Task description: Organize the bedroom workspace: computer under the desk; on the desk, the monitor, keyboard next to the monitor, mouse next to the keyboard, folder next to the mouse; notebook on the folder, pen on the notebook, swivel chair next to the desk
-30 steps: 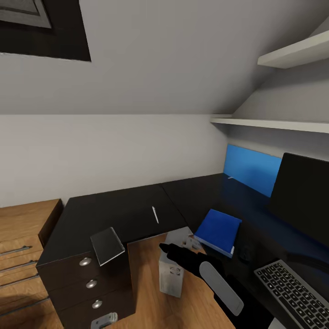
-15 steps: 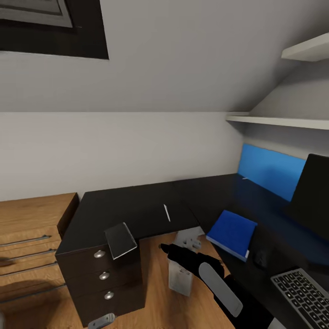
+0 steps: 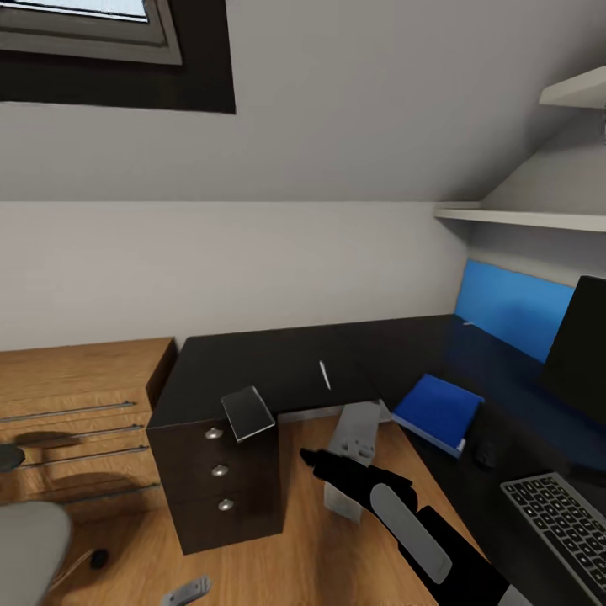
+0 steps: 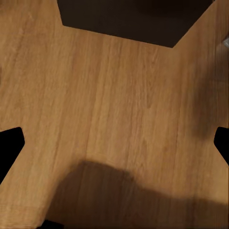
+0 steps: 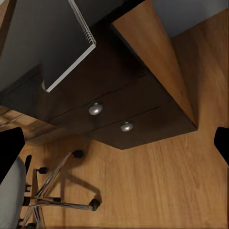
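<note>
Now view swung left: swivel chair (image 3: 29, 539) newly in frame. Notebook (image 3: 248, 413) overhangs table (image 3: 269, 370) corner above drawers; pen (image 3: 323, 375) mid-table; folder (image 3: 438, 411) near mouse (image 3: 485, 455). Right wrist adds chair's chrome base. Both hands spread open, empty.

The whole head view has been swung to the left, so that's camera movement, not stuff being shoved around. The desk (image 3: 278, 366), notebook (image 3: 248, 413), pen (image 3: 323, 374) and folder (image 3: 438, 411) are now seen further right and a bit higher in frame. More of the monitor (image 3: 581, 353) and keyboard (image 3: 562, 526) has been cut off at the right edge. The swivel chair (image 3: 29, 539) has been brought into the lower left corner, and more of the window (image 3: 93, 29) is shown upper left.
</note>
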